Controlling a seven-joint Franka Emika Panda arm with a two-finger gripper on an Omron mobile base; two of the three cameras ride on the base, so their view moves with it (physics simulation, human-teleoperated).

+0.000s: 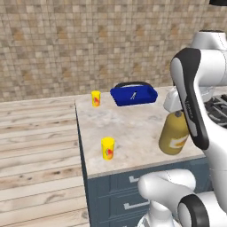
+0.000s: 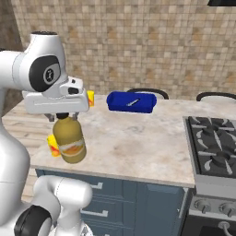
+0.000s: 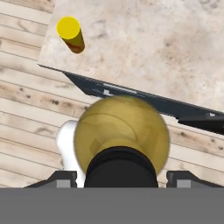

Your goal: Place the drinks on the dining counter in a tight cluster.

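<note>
- Small yellow cup with red mark (image 2: pixel 53 146): stands near the front left corner of the island; keep the load off it.
- Two-finger gripper (image 2: pixel 67 117): pinches the black cap of the squat amber-yellow bottle (image 2: pixel 70 141).
- Bottle: hangs upright just short of the front edge of the beige marbled dining counter (image 2: pixel 138 147).
- Handling: carry it further inboard, lower it straight, release only once seated.
- Blue flat container (image 2: pixel 131 102): at the back, well apart.

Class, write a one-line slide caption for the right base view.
Gripper carries the amber bottle in front of the dining counter.
</note>
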